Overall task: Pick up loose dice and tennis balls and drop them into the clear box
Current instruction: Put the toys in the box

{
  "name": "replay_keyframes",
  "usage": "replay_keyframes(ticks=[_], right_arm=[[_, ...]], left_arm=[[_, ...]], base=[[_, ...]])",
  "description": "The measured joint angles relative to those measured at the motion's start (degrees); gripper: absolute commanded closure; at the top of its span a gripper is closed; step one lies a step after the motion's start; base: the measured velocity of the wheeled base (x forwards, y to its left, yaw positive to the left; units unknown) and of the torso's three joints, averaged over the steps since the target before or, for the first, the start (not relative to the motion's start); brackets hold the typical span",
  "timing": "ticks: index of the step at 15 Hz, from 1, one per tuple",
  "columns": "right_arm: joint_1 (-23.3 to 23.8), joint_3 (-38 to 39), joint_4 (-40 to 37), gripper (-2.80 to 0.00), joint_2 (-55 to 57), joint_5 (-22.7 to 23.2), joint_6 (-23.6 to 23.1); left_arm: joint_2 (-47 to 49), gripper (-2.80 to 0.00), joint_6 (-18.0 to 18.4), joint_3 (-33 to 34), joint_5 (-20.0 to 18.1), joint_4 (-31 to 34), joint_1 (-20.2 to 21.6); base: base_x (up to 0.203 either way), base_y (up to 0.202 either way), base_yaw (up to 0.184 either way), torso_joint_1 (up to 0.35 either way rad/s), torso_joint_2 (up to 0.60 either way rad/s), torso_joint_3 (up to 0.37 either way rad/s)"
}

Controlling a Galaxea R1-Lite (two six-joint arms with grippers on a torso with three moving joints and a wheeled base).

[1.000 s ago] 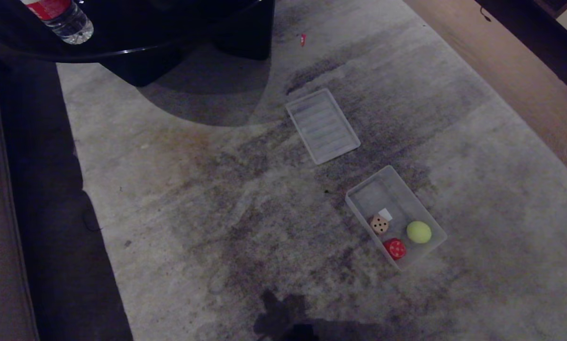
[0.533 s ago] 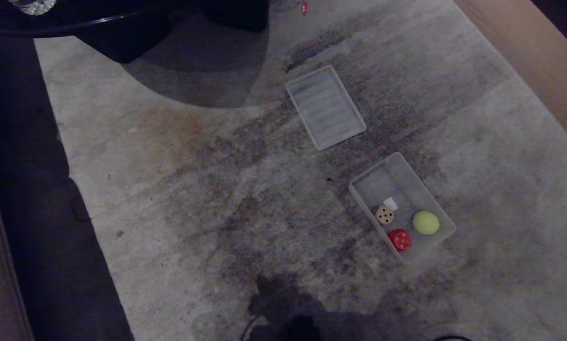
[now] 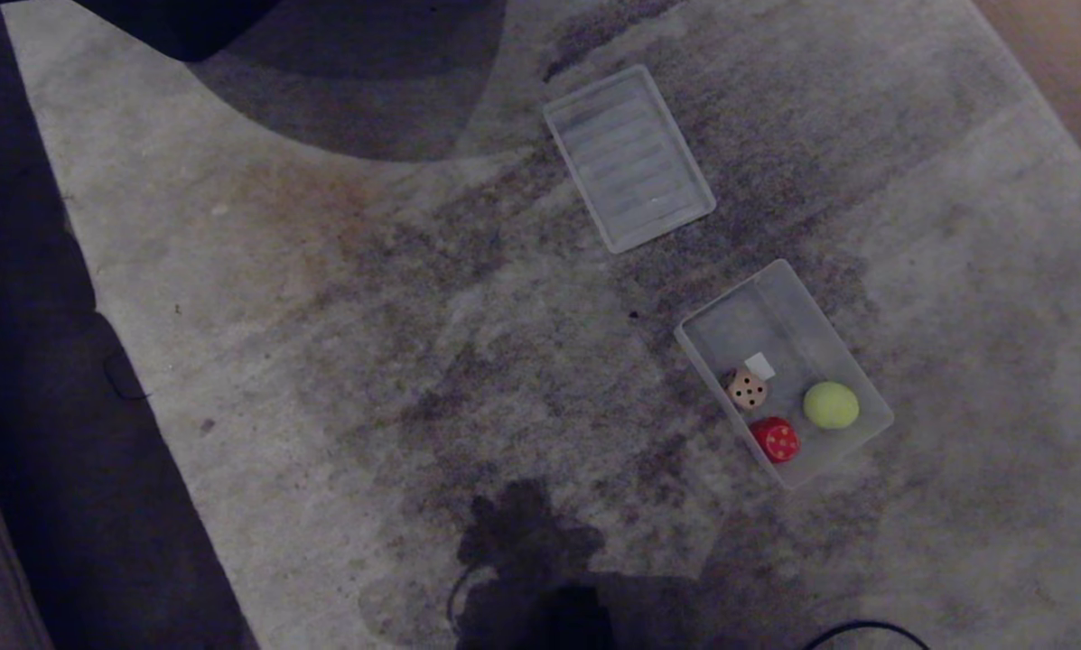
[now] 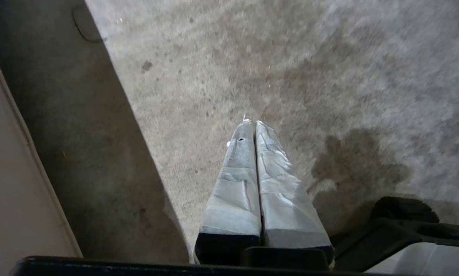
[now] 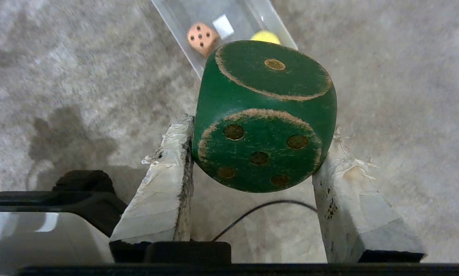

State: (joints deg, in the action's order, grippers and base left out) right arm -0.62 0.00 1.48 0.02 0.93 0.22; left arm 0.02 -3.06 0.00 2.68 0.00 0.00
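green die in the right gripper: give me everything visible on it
The dark green die is a large cube with rounded corners, apparently painted wood, the paint worn to bare tan along its edges. Pips are shallow tan-brown dimples: one face shows a single pip, the adjoining face five. It is clamped between the right gripper's two padded fingers, held above the carpet, touching nothing else.

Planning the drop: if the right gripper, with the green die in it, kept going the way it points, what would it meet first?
Probably the near wall of the clear box. The right gripper holds the green die pointing toward that box, where the beige die sits. How far off and how high is unclear.
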Motion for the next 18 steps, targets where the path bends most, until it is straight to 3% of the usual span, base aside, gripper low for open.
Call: replay_keyframes(ticks=[6,13,18], right_arm=[[-0.06,0.0,0.01,0.0,0.02,0.0,-0.01],[0.0,-0.59,-2.64,0.0,0.16,-0.03,-0.22],[-0.09,-12.62,-12.52,0.0,10.44,1.18,0.14]], left_arm=[[0.0,0.0,-0.05,0.0,-0.01,0.0,0.0],[0.0,0.0,-0.84,0.0,0.09,-0.07,0.0],[0.0,0.0,-0.85,0.0,0.1,-0.1,0.0]], base=[[0.0,0.0,0.0,0.002,0.0,-0.195],[0.0,0.0,0.0,0.001,0.0,-0.029],[0.0,0.0,0.0,0.0,0.0,0.0]])
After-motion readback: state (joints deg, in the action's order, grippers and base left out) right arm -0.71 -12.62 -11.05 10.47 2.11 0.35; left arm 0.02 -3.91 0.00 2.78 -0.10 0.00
